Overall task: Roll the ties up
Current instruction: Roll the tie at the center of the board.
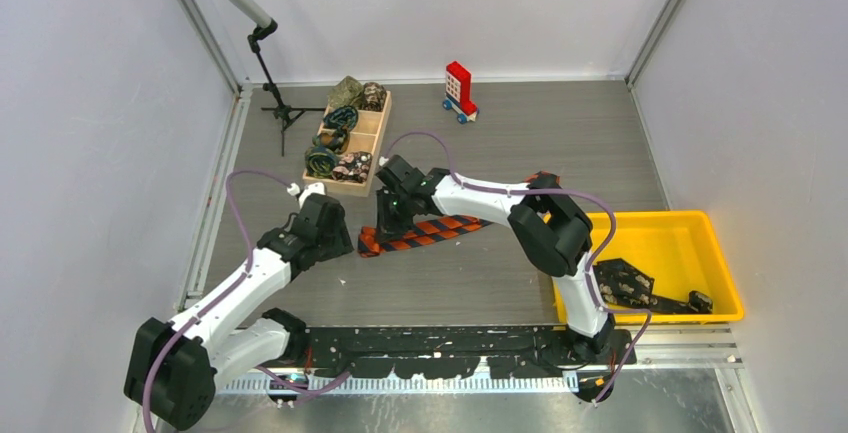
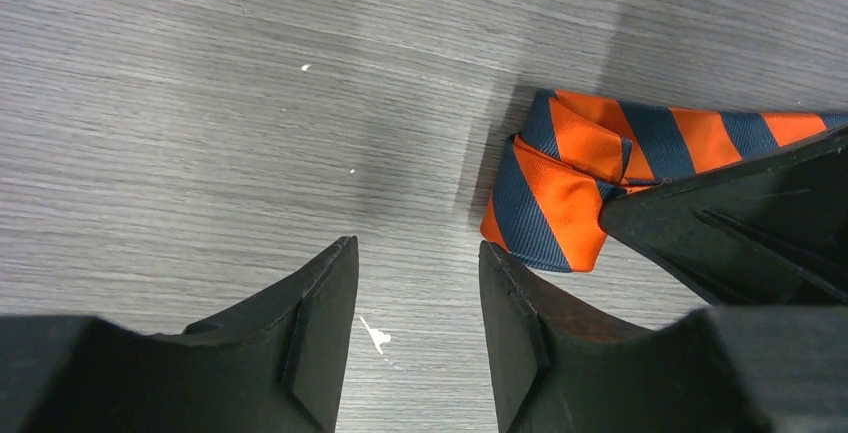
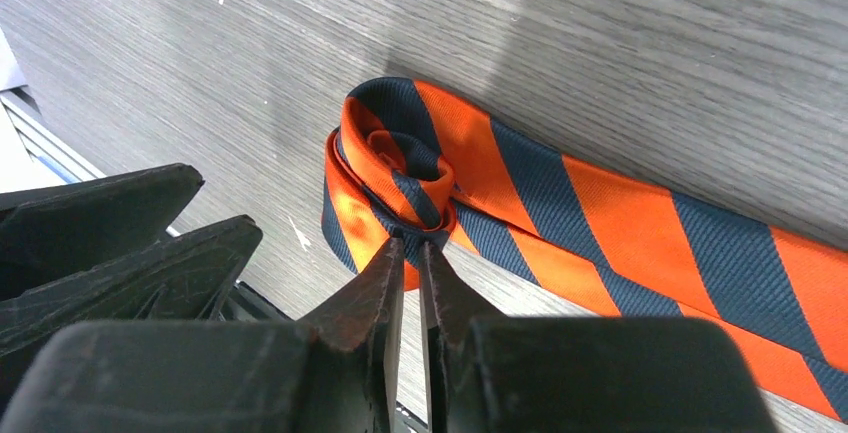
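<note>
Right wrist view gives the clearest look: the orange-and-navy striped fabric necktie (image 3: 600, 243) lies flat on the grey wood-grain tabletop (image 3: 650, 43), with its narrow end wound into a small, loose coil (image 3: 400, 168) of a few turns. The right claw (image 3: 410, 245) has its jaws almost together. Its tips nip the near edge of that coil, apparently with a fold of fabric between them. The left claw (image 2: 418, 268) hangs about half open over bare tabletop just beside the coil, holding nothing.

From the top external view, the necktie sits near the middle of the tabletop, slightly toward the left edge, and its unrolled length runs toward the right edge. Rolled ties (image 1: 322, 161) sit in a wooden compartment box (image 1: 384, 131) near the far left corner.

The woven cloth looks light, soft and rather slick. If let go, the coil would likely spring loose, and its turns may slide sideways out of line. The best hold seems to be across the coil's whole thickness, pinching its flat sides. The other claw could press the free length down close to the roll to keep it taut.
</note>
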Motion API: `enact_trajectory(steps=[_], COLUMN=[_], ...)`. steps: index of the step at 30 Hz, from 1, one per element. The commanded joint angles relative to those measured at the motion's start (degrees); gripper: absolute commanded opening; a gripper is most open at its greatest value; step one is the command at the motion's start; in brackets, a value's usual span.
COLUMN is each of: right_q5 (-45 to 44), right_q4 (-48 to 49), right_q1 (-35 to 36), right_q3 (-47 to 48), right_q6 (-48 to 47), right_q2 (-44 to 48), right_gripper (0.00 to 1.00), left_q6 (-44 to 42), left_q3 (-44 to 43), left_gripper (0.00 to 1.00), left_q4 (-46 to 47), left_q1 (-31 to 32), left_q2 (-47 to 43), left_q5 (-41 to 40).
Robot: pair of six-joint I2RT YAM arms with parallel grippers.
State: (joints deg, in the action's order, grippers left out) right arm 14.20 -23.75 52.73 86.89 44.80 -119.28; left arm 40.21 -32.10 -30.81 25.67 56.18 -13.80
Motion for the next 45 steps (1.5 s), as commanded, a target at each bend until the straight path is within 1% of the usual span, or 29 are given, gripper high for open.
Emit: enact_trajectory(steps=[1,7,9,15,18,23,30,34,37,40,45], right_q5=[-0.9,-0.8,-0.8,-0.4,-0.2,-0.1,0.3,0.4,0.6,0.6,0.5], right_q4=[0.3,0.3,0.3,1.1,1.5,1.6,1.9,1.9,1.9,1.9,1.8], right_q1=[-0.7,-1.2,-1.4,-1.3,-1.3,-1.3,-1.3,-1.3,-1.3,-1.3,-1.4], right_q3=[-0.1,-0.7,-0.8,-1.4,-1.5,-1.5,-1.2,-0.8,-0.6,-0.5,-0.5], right_q6=[-1.4,-2.0,-2.1,-2.0,-2.0,-2.0,-1.7,-1.6,-1.6,-1.6,-1.7], right_q2=[0.5,0.0,-0.2,-0.9,-1.2,-1.7,-2.3,-2.6,-2.9,-2.8,-1.9], right_gripper=[0.16,0.15,0.15,0.15,0.14,0.14,0.13,0.13,0.13,0.13,0.13], left_q6=[-1.3,-2.1,-2.2,-2.1,-1.9,-1.5,-1.6,-0.6,-0.3,-0.3,-0.9], left_q3=[1.5,4.3,5.1,6.9,7.4,8.3,9.0,9.0,8.6,8.1,6.9], left_gripper=[0.51,0.61,0.63,0.64,0.64,0.61,0.57,0.52,0.46,0.39,0.35], left_q4=[5.5,12.2,14.4,20.2,22.0,24.8,28.5,30.5,32.6,32.2,27.7], left_q1=[-0.7,-1.9,-2.5,-5.1,-6.7,-9.2,-9.9,-9.9,-9.9,-9.9,-9.9], left_q2=[-0.8,-0.8,-0.5,1.2,2.5,4.9,8.7,11.8,13.8,14.6,12.1], left_q5=[3.1,9.6,11.7,19.4,21.4,24.5,26.8,27.8,28.7,28.4,25.5])
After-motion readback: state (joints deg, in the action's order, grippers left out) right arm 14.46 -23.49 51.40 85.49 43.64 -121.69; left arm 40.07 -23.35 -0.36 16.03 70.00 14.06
